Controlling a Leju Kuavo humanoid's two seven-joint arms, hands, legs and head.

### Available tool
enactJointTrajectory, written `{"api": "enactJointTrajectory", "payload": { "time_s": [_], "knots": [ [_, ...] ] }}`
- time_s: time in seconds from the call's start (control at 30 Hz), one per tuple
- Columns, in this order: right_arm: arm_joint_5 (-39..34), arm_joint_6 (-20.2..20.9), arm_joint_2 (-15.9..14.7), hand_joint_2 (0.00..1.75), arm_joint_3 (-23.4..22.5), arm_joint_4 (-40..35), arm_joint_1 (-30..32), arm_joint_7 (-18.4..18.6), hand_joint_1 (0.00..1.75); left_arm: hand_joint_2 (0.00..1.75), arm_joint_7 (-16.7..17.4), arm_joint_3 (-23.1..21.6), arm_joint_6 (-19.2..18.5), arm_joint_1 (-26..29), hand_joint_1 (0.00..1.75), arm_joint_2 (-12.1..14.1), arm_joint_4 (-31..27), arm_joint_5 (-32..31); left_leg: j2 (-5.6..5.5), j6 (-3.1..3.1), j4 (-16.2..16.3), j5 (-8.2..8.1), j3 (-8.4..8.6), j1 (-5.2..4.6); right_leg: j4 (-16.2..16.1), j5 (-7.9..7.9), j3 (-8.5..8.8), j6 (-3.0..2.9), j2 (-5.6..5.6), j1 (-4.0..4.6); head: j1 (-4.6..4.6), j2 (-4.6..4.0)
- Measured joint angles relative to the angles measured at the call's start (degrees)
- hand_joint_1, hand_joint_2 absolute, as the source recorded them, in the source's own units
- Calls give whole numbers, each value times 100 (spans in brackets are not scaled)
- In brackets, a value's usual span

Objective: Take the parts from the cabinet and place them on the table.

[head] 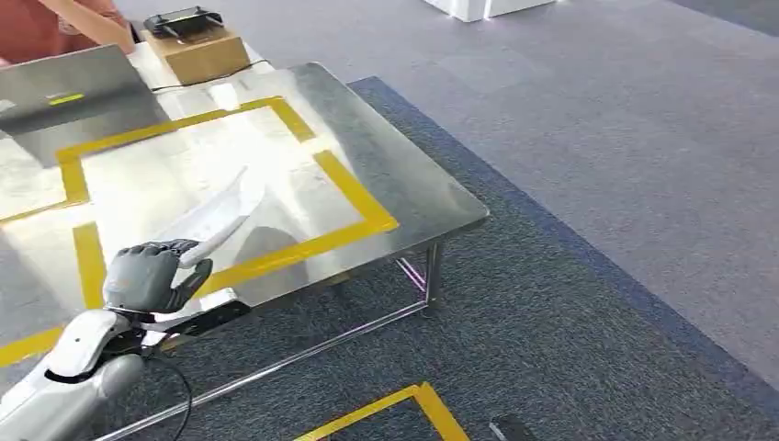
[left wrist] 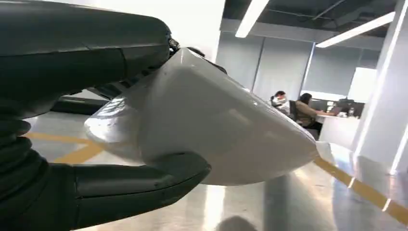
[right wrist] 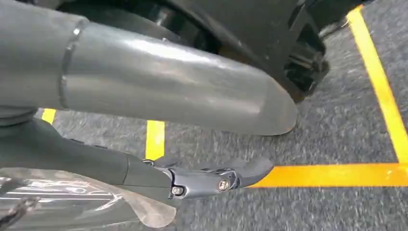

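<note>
My left hand (head: 152, 276) holds a white curved part (head: 216, 219) over the near edge of the steel table (head: 404, 184); my right hand (right wrist: 144, 96) hangs over carpet with nothing between its spread fingers. I judge this the placing step: next I must lower the part inside the yellow tape rectangle (head: 354, 197) and release.

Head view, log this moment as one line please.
left robot hand: holds white part | part: above steel table, over yellow tape frame | right robot hand: hangs above carpet, empty

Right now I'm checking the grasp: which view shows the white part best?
The left wrist view: the white part sits large in the left hand. The head view shows it small; the right wrist view, something clear.
</note>
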Motion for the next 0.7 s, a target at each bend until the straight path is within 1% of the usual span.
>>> {"api": "enactJointTrajectory", "payload": {
  "time_s": [0.03,0.07,0.1,0.13,0.17,0.2,0.23,0.27,0.3,0.33,0.37,0.4,0.43,0.47,0.5,0.53,0.57,0.6,0.63,0.67,0.7],
  "knots": [
    [0,0,0,0,0,0,-5,-2,0,175,0,-2,-2,13,175,0,0,-2,9,-4,-154,173,64,9,0,-18,20,5,-76,0,-2,0],
    [0,0,0,0,0,0,-18,-2,0,175,0,-2,0,8,175,0,0,0,30,4,-529,427,244,9,0,-41,48,17,-157,0,0,0],
    [2,2,0,0,0,0,-27,0,0,175,2,0,0,-2,175,2,0,-2,109,27,-991,668,474,0,0,-64,84,33,-222,1,-2,0],
    [2,2,0,0,0,0,-27,-2,0,175,2,0,0,-17,175,11,0,-2,312,72,-1499,875,738,-25,-1,-95,129,54,-294,6,-2,0],
    [0,2,2,0,0,2,-23,-2,0,175,2,-2,0,-35,175,11,0,0,588,104,-1639,747,839,-136,-4,-122,143,97,-356,45,-4,0],
    [0,2,2,0,0,2,-24,-2,0,175,2,-2,0,-58,175,7,0,-2,543,157,-1729,729,836,-133,5,-138,130,128,-408,57,-15,0],
    [0,2,2,0,-2,0,-36,-2,0,175,4,0,0,-48,175,15,0,-2,491,162,-1723,730,809,-144,-3,-147,143,142,-494,68,9,0],
    [2,2,2,0,-2,0,-39,-2,0,175,7,2,0,-27,175,28,0,0,415,187,-1717,717,800,-148,-35,-158,175,165,-568,67,-11,0],
    [0,2,2,0,-2,0,-54,-4,0,175,9,7,2,-15,175,39,0,0,332,223,-1763,730,820,-133,-46,-187,222,210,-649,78,-6,0],
    [2,2,2,0,-2,0,-58,-2,0,175,9,7,4,-5,175,37,-2,0,277,261,-1805,753,876,-78,0,-260,192,251,-518,46,-4,0],
    [0,2,2,0,-2,0,-59,-9,0,175,9,7,9,-34,175,35,-7,0,213,300,-1805,752,881,-61,223,-396,100,253,-218,45,22,0],
    [0,2,2,0,-2,0,-59,-9,0,175,9,7,7,-44,175,20,-7,2,139,321,-1805,750,876,-57,696,-611,-142,258,-5,37,63,0],
    [0,2,2,0,-2,0,-51,-7,0,175,11,4,4,-34,175,17,-7,0,65,332,-1805,743,876,-57,1192,-814,-403,269,76,36,63,0],
    [0,2,2,0,-2,0,-41,-5,0,175,11,-2,4,-21,175,15,-7,0,-6,339,-1802,738,876,-59,1621,-951,-649,275,107,39,61,0],
    [2,2,2,0,-2,0,-19,0,0,175,11,-9,4,-3,175,15,-7,0,-96,338,-1799,737,879,-62,1841,-942,-810,278,118,40,68,0],
    [2,6,2,0,-2,0,-7,0,0,175,11,-11,4,8,175,15,-7,0,-193,337,-1796,737,882,-62,1744,-777,-827,273,120,39,61,0],
    [2,7,2,0,-2,0,-9,0,0,175,11,-11,4,9,175,11,-7,0,-286,331,-1786,733,884,-60,1390,-499,-716,265,131,37,68,0],
    [2,7,2,0,-2,0,-18,-2,0,175,11,-11,4,9,175,4,-7,0,-371,314,-1766,722,889,-49,854,-173,-500,251,185,34,63,0],
    [0,7,0,0,-2,0,-25,-2,0,175,11,-11,4,8,175,4,-7,0,-443,282,-1740,701,888,-37,334,92,-284,245,347,16,68,0],
    [2,7,2,0,0,2,-26,-2,0,175,11,-9,4,6,175,4,-7,0,-487,249,-1720,688,863,-49,178,-27,-189,235,630,-14,61,0],
    [0,7,2,0,0,2,-21,-4,0,175,11,-9,2,-9,175,7,-7,0,-574,223,-1666,682,813,-46,86,-22,-119,219,612,-23,41,0]
  ]
}}
